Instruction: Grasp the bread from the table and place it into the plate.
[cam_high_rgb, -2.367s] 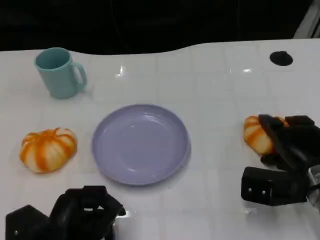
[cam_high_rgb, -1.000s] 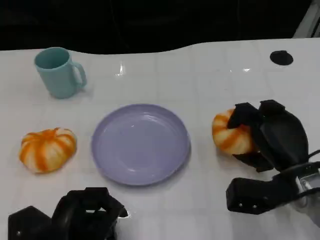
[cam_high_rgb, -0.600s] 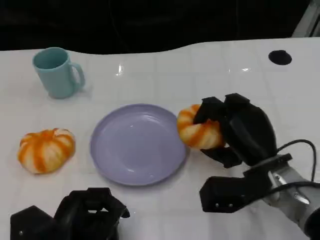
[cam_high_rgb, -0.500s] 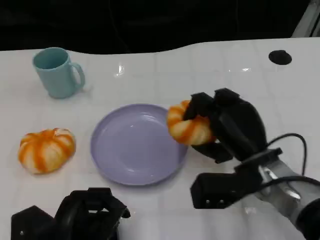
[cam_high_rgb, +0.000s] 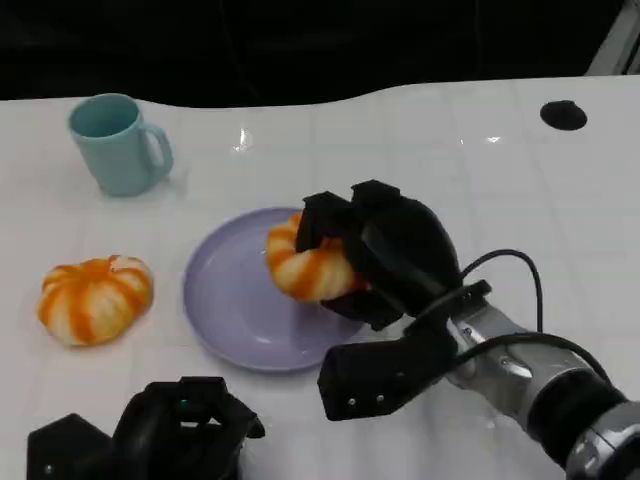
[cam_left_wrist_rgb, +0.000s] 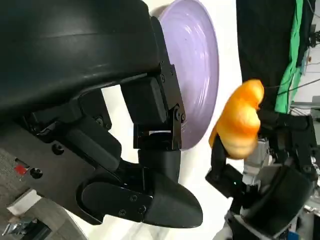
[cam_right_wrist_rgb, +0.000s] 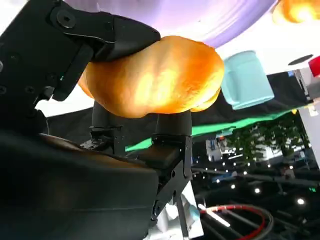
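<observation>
Nearest, at the lower left of the head view, left hand (cam_high_rgb: 175, 435) sits low over the table (cam_high_rgb: 450, 160), fingers curled in, nothing in them. Left wrist view agrees: fingers (cam_left_wrist_rgb: 150, 195) bent, no object between them.

Right hand (cam_high_rgb: 375, 255) reaches in from the lower right on its silver forearm (cam_high_rgb: 545, 385), a black cable (cam_high_rgb: 510, 270) looping beside the wrist. It grips one bread (cam_high_rgb: 310, 262), orange and white striped, fingers wrapped over top and back. Bread is over the right half of the plate (cam_high_rgb: 225, 300); whether it touches the plate cannot be told. Right wrist view: bread (cam_right_wrist_rgb: 155, 77) clamped between the fingers (cam_right_wrist_rgb: 100, 30), plate (cam_right_wrist_rgb: 200, 20) just beyond it.

Count: two breads, one plate, one mug. Second bread (cam_high_rgb: 95, 298) lies on the table left of the plate, apart from it, untouched. Plate is lilac, round, mid-table.

Farther back, teal mug (cam_high_rgb: 115, 143) stands upright at far left, handle toward the right. Small black disc (cam_high_rgb: 563, 115) sits at far right near the table edge. Right hand and bread hide the plate's right rim.
</observation>
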